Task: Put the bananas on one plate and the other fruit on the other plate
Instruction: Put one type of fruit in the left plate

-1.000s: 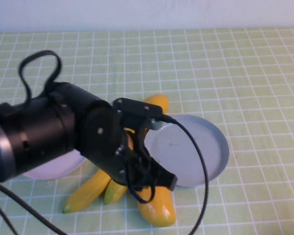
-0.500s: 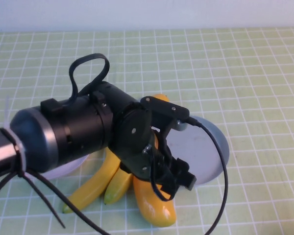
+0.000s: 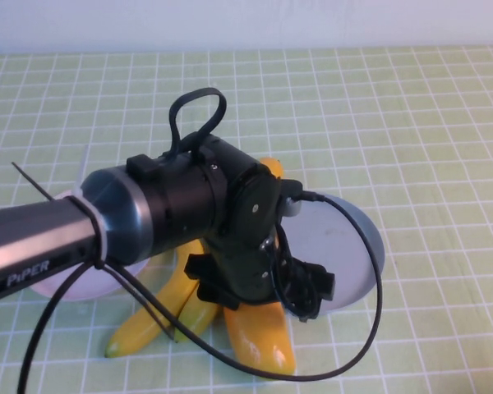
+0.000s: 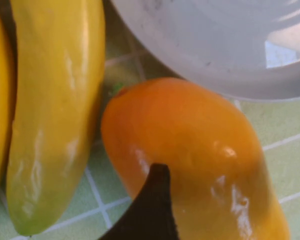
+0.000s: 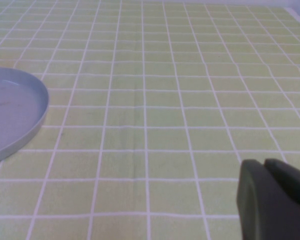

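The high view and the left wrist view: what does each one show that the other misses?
Only the high view shows the whole left arm reaching over the fruit, the pink plate partly hidden beneath it, and a second mango behind the arm. Only the left wrist view shows one dark finger of the left hand close above the near mango. Both show that mango, a banana beside it, and the grey-blue plate. The right hand appears in neither.
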Tool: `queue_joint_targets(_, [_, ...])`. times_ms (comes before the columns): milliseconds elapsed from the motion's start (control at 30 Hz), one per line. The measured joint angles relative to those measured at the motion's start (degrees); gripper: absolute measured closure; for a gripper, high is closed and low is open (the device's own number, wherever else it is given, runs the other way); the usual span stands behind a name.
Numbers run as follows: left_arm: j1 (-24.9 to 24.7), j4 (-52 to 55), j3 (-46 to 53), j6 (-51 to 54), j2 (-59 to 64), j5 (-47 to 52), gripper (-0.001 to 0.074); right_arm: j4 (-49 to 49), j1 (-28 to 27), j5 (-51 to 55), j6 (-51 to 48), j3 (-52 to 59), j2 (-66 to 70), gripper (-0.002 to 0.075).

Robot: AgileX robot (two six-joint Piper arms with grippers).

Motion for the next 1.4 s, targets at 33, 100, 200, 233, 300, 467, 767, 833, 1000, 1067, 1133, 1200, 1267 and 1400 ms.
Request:
queue_joint_targets(33, [0.22,0.0,0.0,0.0,0.34,0.27,0.0066,0.0,0.0,0.0,0.0,0.0,0.0,0.0742])
queue_joint_targets(100, [0.69,0.0,0.0,0.0,0.52,0.72,0.0066,0.0,0.0,0.0,0.0,0.0,0.0,0.0742])
queue_joint_targets(200, [1.49,0.11,0.0,-0.14,0.7,1.7,0.0066,0.0,0.0,0.0,0.0,0.0,0.0,0.0742])
queue_joint_targets(233, [1.64,0.26,0.0,-0.14,0.79,1.97,0.0066,0.0,0.0,0.04,0.0,0.0,0.0,0.0742])
queue_joint_targets(300, [1.93,0.39,0.0,-0.14,0.79,2.11,0.0066,0.0,0.0,0.04,0.0,0.0,0.0,0.0742])
queue_joint_targets(467, [2.05,0.39,-0.12,-0.14,1.91,3.41,0.0066,0.0,0.0,0.04,0.0,0.0,0.0,0.0742])
queue_joint_targets(767, [2.05,0.39,-0.34,-0.14,5.25,2.28,0.0066,0.0,0.0,0.04,0.0,0.0,0.0,0.0742])
queue_joint_targets(833, [2.05,0.39,-0.45,0.51,5.78,2.28,0.0066,0.0,0.0,0.04,0.0,0.0,0.0,0.0742])
queue_joint_targets(1000, [2.05,0.48,-0.45,2.15,6.57,2.19,0.0077,0.0,0.0,0.04,0.0,0.0,0.0,0.0742])
queue_joint_targets(1067, [2.05,0.62,-0.45,2.45,6.57,2.17,0.0131,0.0,0.0,0.04,0.0,0.0,0.0,0.0742])
queue_joint_targets(1133, [2.05,0.62,-0.55,4.0,6.57,2.17,0.0165,0.0,0.0,0.04,0.0,0.0,0.0,0.0742])
queue_joint_targets(1200, [2.05,0.62,-0.55,6.58,6.57,2.17,0.0165,0.0,0.0,0.04,0.0,0.0,0.0,0.0742])
queue_joint_targets(1267, [2.05,0.62,-0.55,8.77,6.57,2.17,0.0165,0.0,0.0,0.04,0.0,0.0,0.0,0.0742])
queue_joint_targets(1400, [2.05,0.9,-0.55,10.84,4.58,3.64,0.0165,0.0,0.0,0.04,0.0,0.0,0.0,0.0742])
